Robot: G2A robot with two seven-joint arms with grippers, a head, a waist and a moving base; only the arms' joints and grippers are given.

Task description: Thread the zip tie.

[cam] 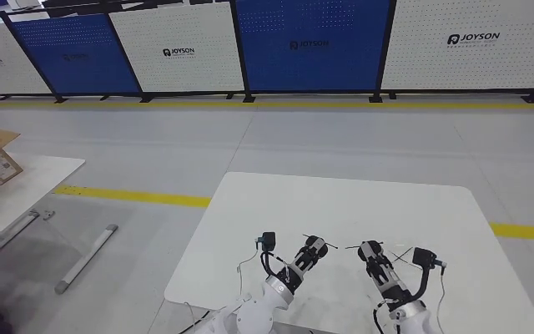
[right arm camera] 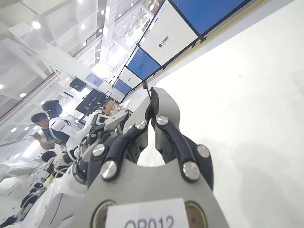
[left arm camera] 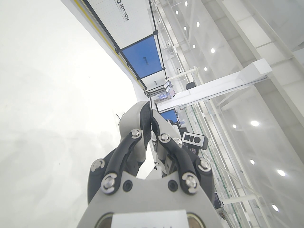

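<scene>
OK, right gripper [right arm camera: 152, 97] is pinched fully shut on the zip tie [right arm camera: 145, 86]. It's a thin black strip w/ a small boxy head poking out just past the fingertips, only part of the rest hidden btw the pads. Left gripper [left arm camera: 150, 111] is closed tight too, pads together. A hair-thin dark strand shows at its tips, prob. the tie's tail, tho hard to be sure. Both grippers hang side by side above the white tabletop [cam: 350, 200], tips near each other but apart. Handling-wise: v. light, springy nylon by the look, and slick. It bends easy along its length, so a long free end will wobble and miss the slot. Best hold, I'd say: tail close to its tip w/ one gripper, head gripped right behind the box w/ the other, slot left unblocked.
</scene>
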